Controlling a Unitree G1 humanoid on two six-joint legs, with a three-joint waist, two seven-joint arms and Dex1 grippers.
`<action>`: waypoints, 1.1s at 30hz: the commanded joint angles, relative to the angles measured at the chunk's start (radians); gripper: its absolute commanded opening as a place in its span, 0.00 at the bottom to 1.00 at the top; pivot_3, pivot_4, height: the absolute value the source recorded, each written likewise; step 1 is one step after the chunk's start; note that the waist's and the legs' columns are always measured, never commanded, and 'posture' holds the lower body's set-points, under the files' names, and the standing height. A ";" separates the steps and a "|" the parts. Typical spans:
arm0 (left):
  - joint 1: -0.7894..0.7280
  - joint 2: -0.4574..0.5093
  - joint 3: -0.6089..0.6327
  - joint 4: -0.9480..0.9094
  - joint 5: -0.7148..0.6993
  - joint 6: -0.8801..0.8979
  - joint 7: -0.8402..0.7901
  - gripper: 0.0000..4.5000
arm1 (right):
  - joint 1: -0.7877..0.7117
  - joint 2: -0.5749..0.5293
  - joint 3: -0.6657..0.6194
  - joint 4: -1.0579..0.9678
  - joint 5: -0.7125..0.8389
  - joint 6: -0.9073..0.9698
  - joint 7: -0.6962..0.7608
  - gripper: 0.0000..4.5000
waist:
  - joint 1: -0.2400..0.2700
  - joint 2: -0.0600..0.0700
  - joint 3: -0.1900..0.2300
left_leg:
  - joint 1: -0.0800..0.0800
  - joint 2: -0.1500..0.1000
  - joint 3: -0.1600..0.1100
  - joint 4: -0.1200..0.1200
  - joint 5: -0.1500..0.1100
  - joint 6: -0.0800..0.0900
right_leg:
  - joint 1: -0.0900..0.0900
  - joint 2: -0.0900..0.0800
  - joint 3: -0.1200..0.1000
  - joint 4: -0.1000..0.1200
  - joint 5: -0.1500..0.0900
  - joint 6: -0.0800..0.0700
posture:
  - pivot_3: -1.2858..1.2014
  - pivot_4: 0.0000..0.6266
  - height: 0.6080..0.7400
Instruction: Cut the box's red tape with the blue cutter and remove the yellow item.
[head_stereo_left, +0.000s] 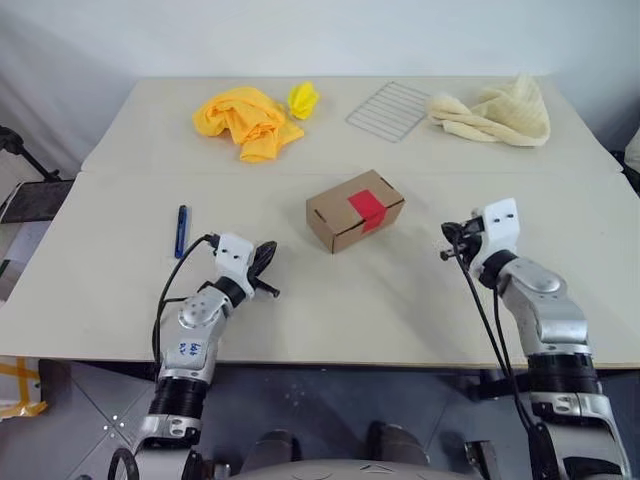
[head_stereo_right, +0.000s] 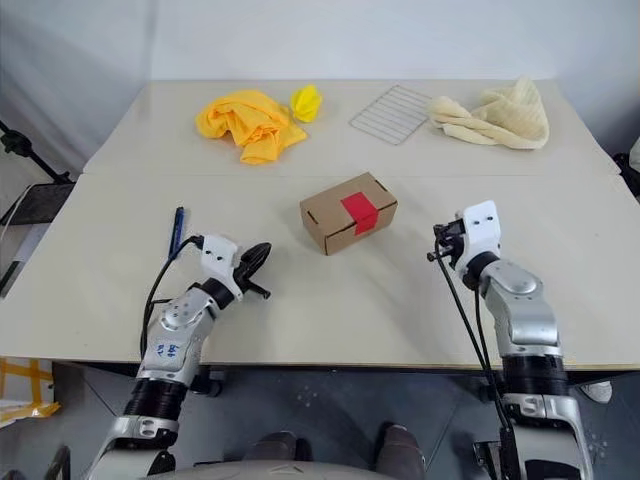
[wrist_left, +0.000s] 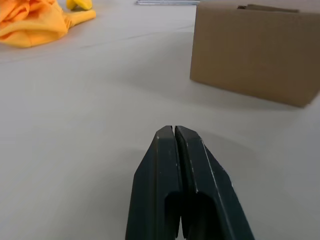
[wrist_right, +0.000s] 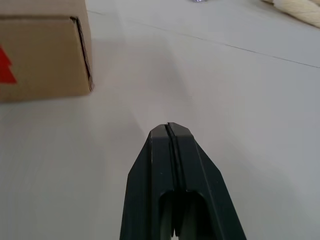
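The box (head_stereo_left: 338, 219), a small brown carton, lies shut at the table's centre with the red tape (head_stereo_left: 366, 208) across its top and down its front side. To its left, the blue cutter (head_stereo_left: 181, 230) lies on the table, just outside my left arm. My left gripper (head_stereo_left: 266, 254) is shut and empty, hovering between the cutter and the box, with its tip pointing at the carton (wrist_left: 255, 50). My right gripper (head_stereo_left: 452, 238) is also shut and empty, right of the box (wrist_right: 40, 55). The yellow item is visible.
At the back of the table lie an orange cloth (head_stereo_left: 245, 120), a small yellow crumpled scrap (head_stereo_left: 303, 98), a wire rack (head_stereo_left: 390, 110) and a cream towel (head_stereo_left: 495, 112). A seam crosses the table (head_stereo_left: 100, 300) behind the box.
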 joint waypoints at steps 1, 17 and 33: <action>-0.095 -0.010 0.000 0.148 0.053 -0.082 0.074 0.01 | -0.053 0.016 0.034 0.033 -0.022 0.001 0.007 0.00 | 0.000 0.000 0.000 | 0.000 0.000 0.000 0.000 0.000 0.000 | 0.000 0.000 0.000 0.000 0.000 0.000 | 0.52 0.24 1.00; -0.284 -0.068 -0.009 0.442 0.047 -0.219 0.048 0.01 | -0.477 0.075 0.035 0.759 -0.153 -0.380 -0.096 0.00 | -0.022 -0.001 0.000 | -0.002 0.000 0.001 -0.001 0.000 0.000 | -0.002 0.000 0.000 0.000 0.000 0.001 | 0.52 0.24 1.00; -0.298 -0.100 -0.016 0.459 0.029 -0.233 -0.043 0.01 | -0.522 0.071 0.069 0.764 -0.200 -0.398 0.021 0.00 | -0.030 0.000 0.000 | -0.003 0.000 0.001 -0.001 0.000 0.000 | -0.002 0.000 0.000 -0.001 0.001 0.001 | 0.52 0.24 1.00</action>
